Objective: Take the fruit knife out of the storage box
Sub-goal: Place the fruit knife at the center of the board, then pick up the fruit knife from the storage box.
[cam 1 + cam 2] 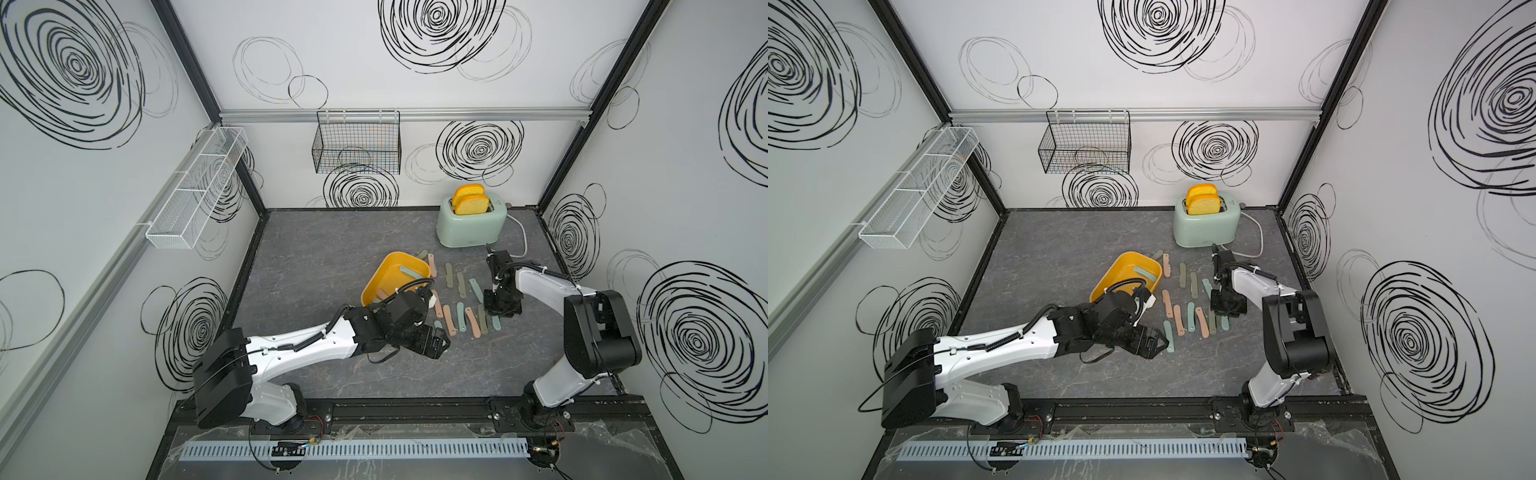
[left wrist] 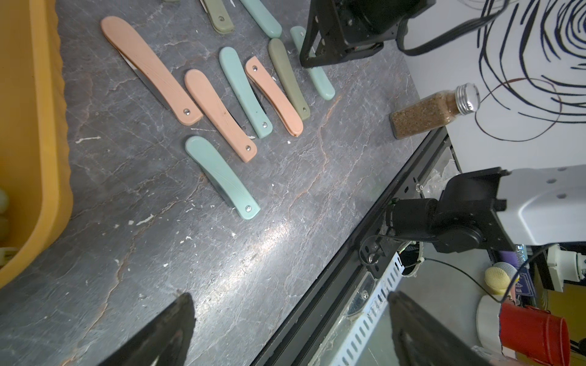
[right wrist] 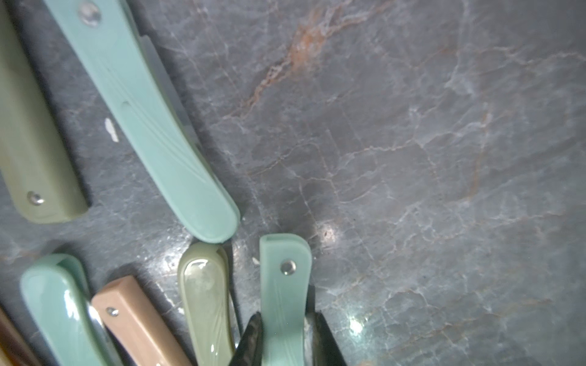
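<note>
The mustard-yellow storage box [image 1: 376,275] [image 1: 1105,279] stands left of centre on the table; in both top views one teal fruit knife [image 1: 409,272] [image 1: 1144,272] lies inside it. My right gripper [image 3: 287,317] [image 1: 496,319] is down at the table, shut on another teal fruit knife [image 3: 283,285] at the right end of the rows laid out on the table. My left gripper [image 2: 290,298] [image 1: 440,347] hangs open and holds nothing, near the front of the box, and its wrist hides the box's near corner.
Several folded fruit knives [image 1: 453,291] [image 2: 222,114] in pink, teal and olive lie in rows right of the box. A mint toaster [image 1: 471,226] with toast stands behind them. A spice bottle [image 2: 434,111] stands by the right wall. A black wire basket [image 1: 357,143] and a white mesh rack [image 1: 199,191] hang on the walls.
</note>
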{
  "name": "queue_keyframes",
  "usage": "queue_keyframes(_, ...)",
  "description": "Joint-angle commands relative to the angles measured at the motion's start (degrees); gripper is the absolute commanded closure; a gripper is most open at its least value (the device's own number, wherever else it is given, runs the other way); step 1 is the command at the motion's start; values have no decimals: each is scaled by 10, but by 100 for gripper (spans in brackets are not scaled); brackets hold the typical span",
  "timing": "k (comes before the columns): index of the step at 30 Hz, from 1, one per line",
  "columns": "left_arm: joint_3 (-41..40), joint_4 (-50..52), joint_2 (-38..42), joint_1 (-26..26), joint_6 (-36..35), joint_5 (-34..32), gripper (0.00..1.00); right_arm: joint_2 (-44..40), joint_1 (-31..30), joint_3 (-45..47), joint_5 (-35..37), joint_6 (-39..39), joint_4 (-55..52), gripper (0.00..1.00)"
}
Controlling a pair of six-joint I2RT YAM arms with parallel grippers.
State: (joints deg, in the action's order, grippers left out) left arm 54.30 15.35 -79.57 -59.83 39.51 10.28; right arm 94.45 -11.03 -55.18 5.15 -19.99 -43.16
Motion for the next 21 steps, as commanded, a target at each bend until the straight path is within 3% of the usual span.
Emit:
queue_keyframes(1, 4, -5, 17, 6, 3, -11, 2, 13, 3, -7, -5, 6, 0, 68)
queue_keyframes(5, 6, -2, 23, 11, 0, -15, 2, 12, 3, -12, -2, 5, -6, 63)
queue_keyframes(10, 8, 3, 36, 32, -4, -7, 2, -1, 3, -57, 9, 5, -36, 64)
queue_keyframes(18, 30, 47, 72, 116, -34, 10, 2, -24, -8, -171, -10, 1, -89, 63)
queue_keyframes(21, 31, 68, 91, 154, -47, 18, 2, -27, -29, -206, -21, 1, -90, 59)
